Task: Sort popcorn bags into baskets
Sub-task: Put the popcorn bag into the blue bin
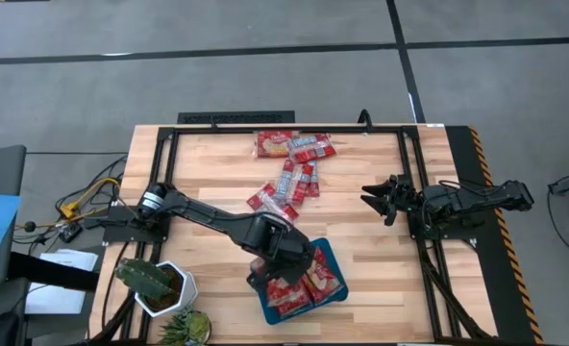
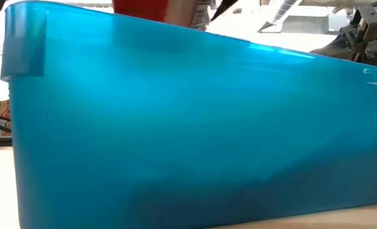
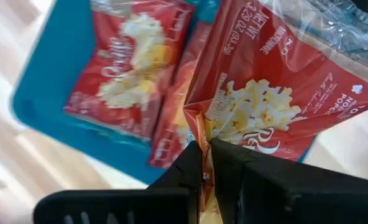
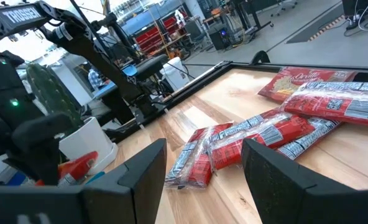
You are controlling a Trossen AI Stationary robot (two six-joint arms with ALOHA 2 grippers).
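My left gripper [image 1: 277, 272] hangs over the teal-blue tray [image 1: 331, 256] at the table's near side and is shut on a wide red popcorn bag [image 3: 277, 87] with a yellow picture. Other wide bags [image 3: 131, 68] lie flat in the tray [image 3: 41, 93]. The tray's wall fills the low view [image 2: 176, 127]. More bags lie on the table: wide ones at the far edge [image 1: 292, 145], narrow ones with white marks toward the middle [image 1: 297, 181]. My right gripper [image 1: 376, 197] waits open at the table's right, facing these bags [image 4: 234, 146]. My left gripper pinches the wide bag by a crumpled edge [image 3: 199, 121] between its two fingers [image 3: 187, 168]. The bag spreads out beyond the fingertips, over the tray and the bags lying in it. Whether its far end rests on them, I cannot tell.
A white pot with a cactus [image 1: 160, 286] stands at the near left corner, close to my left arm, with a second small plant [image 1: 184, 327] beside it. A black frame [image 1: 265, 120] runs round the wooden table. Bare wood lies between the tray and my right arm.
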